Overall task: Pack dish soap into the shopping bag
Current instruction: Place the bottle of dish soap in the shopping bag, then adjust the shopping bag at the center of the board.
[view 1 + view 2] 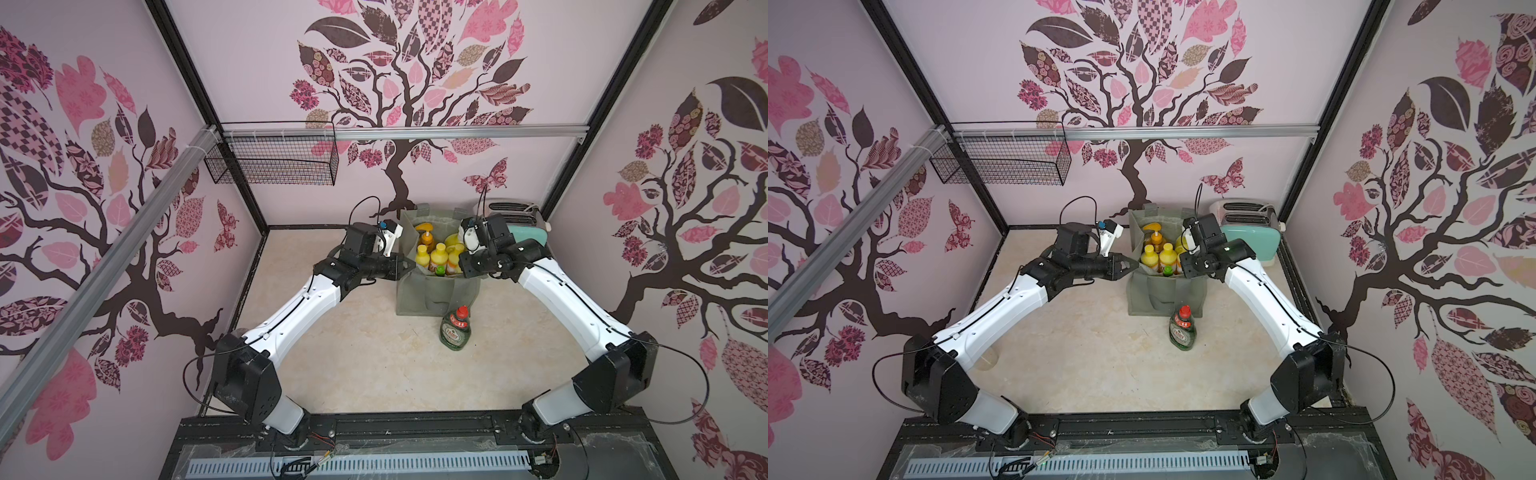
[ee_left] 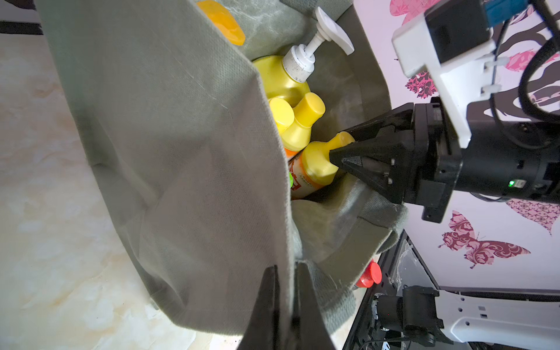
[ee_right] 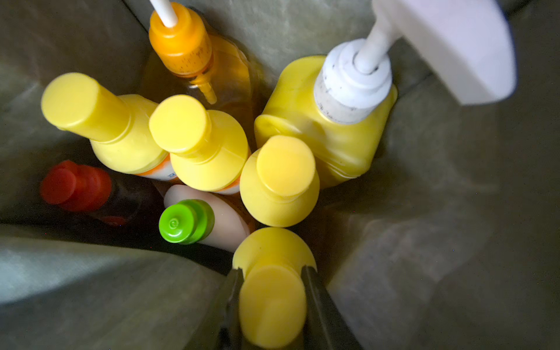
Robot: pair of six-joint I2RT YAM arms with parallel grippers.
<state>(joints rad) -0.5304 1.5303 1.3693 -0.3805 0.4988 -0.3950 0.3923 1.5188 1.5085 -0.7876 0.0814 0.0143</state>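
The shopping bag (image 1: 436, 295) stands upright at the rear centre of the tabletop (image 1: 374, 374), mouth open. The left gripper (image 1: 409, 266) is at the bag's left rim. In the left wrist view its fingers (image 2: 268, 303) stand at a narrow gap with the rim fabric clamped between them. The right gripper (image 3: 271, 269) reaches into the bag mouth from the right side. Its fingers (image 3: 312, 297) flank the yellow cap of a small yellow bottle (image 3: 272, 306), one on each side and close against it. Whether they press on the cap cannot be told, as the cap is blurred. That bottle sits inside the bag near the right wall.

Also inside the bag, all upright or slightly leaning, are:
- three more small yellow-capped bottles (image 3: 200, 145), clustered at the centre;
- the orange pump bottle (image 3: 197, 60), against the far wall;
- the big yellow bottle (image 3: 318, 127) with a white pump, at the far right;
- the white green-capped bottle (image 3: 185, 221), low among the others;
- a dark red-capped bottle (image 3: 75, 186), in the near left corner.

One green Fairy bottle (image 1: 455, 332) with a red cap stands upright on the tabletop, outside the bag and just in front of its near right corner. A toaster (image 1: 1246, 216) stands behind the right arm. A black wire basket (image 1: 274, 162) hangs on the rear rail.
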